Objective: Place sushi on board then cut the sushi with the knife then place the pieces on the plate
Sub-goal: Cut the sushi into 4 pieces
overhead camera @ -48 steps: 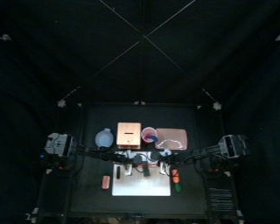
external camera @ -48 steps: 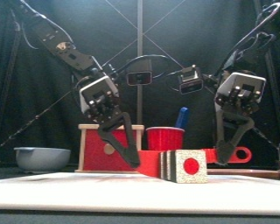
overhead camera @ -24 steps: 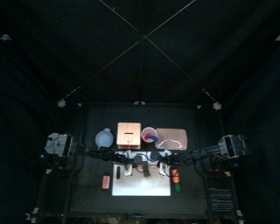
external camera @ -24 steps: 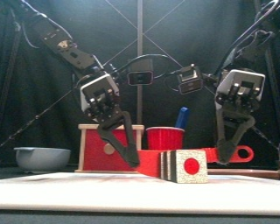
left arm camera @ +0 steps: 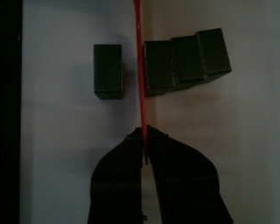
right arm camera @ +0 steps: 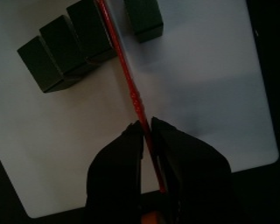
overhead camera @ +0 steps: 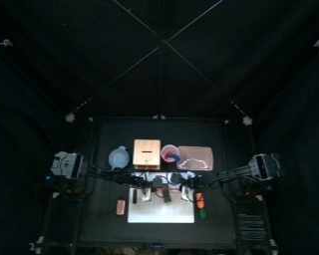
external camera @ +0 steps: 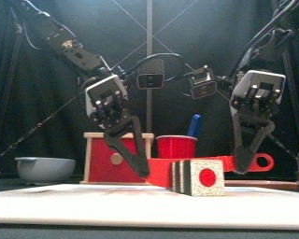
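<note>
Finger state is not resolved in the top view. The left gripper [overhead camera: 151, 191] and right gripper [overhead camera: 182, 191] are shown close together over the back part of the white cutting board [overhead camera: 162, 213]. The wooden box [overhead camera: 149, 152], red cup [overhead camera: 170, 153] and pink tray [overhead camera: 197, 156] are ranged behind it.

Front view: both grippers are shown angled steeply downward, one to each side of the toy sushi roll [external camera: 202, 176]. The roll stands on the board with its red-centred end turned forward. The blue knife [external camera: 193, 124] is seen standing in the cup.

Left wrist view: the jaws are pinched tight on one end of the red knife [left arm camera: 139, 70]. Its blade is set in the gap between a single severed block [left arm camera: 108, 70] and three blocks [left arm camera: 185, 59] standing side by side, touching.

Right wrist view: the jaws are likewise clamped on the knife, which is seen from the opposite side. The two-ended hold is judged to keep the thin blade upright and square to the roll while it is pressed down. No block is seen on the tray.
</note>
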Robot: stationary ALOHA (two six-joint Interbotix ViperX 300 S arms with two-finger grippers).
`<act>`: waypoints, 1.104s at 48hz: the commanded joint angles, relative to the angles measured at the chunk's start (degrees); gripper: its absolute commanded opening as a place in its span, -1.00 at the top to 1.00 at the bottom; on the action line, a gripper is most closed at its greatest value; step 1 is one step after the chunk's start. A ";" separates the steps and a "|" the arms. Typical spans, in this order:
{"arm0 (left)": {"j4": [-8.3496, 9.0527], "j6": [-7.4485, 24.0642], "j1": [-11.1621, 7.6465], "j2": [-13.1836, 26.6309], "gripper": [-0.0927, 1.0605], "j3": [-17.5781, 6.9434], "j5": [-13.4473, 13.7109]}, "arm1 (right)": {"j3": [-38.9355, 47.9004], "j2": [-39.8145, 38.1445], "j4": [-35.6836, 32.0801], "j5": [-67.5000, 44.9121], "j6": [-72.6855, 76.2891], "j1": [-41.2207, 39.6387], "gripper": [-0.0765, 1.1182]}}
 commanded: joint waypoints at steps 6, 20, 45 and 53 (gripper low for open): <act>0.88 0.00 -0.88 -3.34 0.11 -2.11 1.58 | -2.55 -4.22 -1.76 4.48 0.26 -0.44 0.04; 1.85 -0.09 -1.67 -5.98 0.11 -2.37 3.60 | -2.46 -8.35 -1.76 5.63 0.26 -0.09 0.04; 0.97 -0.09 -4.66 -6.68 0.11 -2.46 4.48 | 0.00 -11.07 0.00 4.48 0.35 2.46 0.04; -0.53 -0.18 -4.92 -5.80 0.11 -2.55 4.39 | 0.44 -10.55 0.62 3.96 0.35 2.64 0.04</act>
